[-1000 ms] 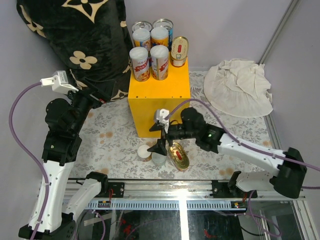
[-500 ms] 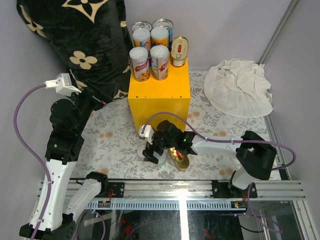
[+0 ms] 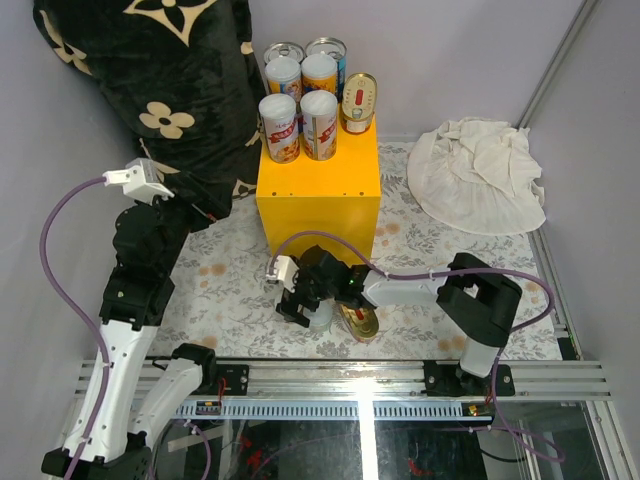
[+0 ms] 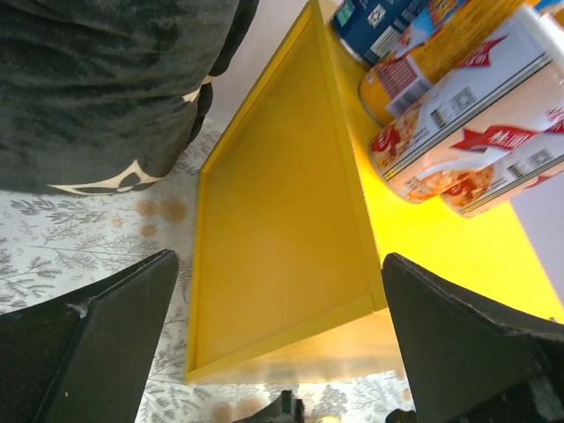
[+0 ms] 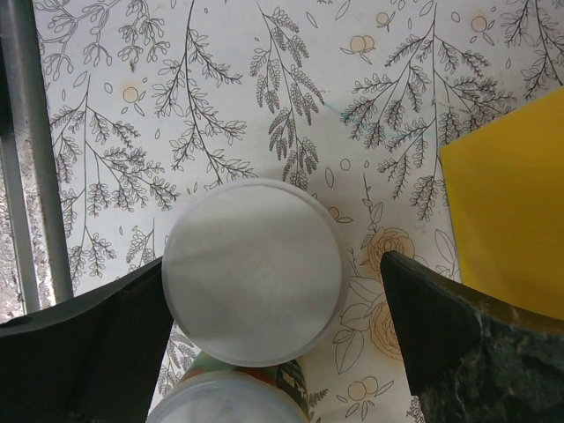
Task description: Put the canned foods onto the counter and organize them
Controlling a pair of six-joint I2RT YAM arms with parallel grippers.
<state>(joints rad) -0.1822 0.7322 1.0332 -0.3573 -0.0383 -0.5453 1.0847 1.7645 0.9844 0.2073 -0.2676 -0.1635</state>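
Jaws of the right arm stand wide astride a white-lidded can (image 5: 253, 269) on the floral mat (image 5: 220, 79), another can (image 5: 231, 401) just beside it at 6 o'clock, the yellow bench (image 5: 511, 203) at 3. Left jaws, wide and empty, face the bench's side.

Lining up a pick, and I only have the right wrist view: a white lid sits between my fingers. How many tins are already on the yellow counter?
Observer: Seven tins stand on top of the counter, grouped at its far end.
Operator: Anything loose beside my target?
Observer: A flat gold oval tin lies on the mat, just right of the right gripper in the top view.
Operator: And the left arm?
Observer: The left gripper is open and empty, raised beside the black cushion.
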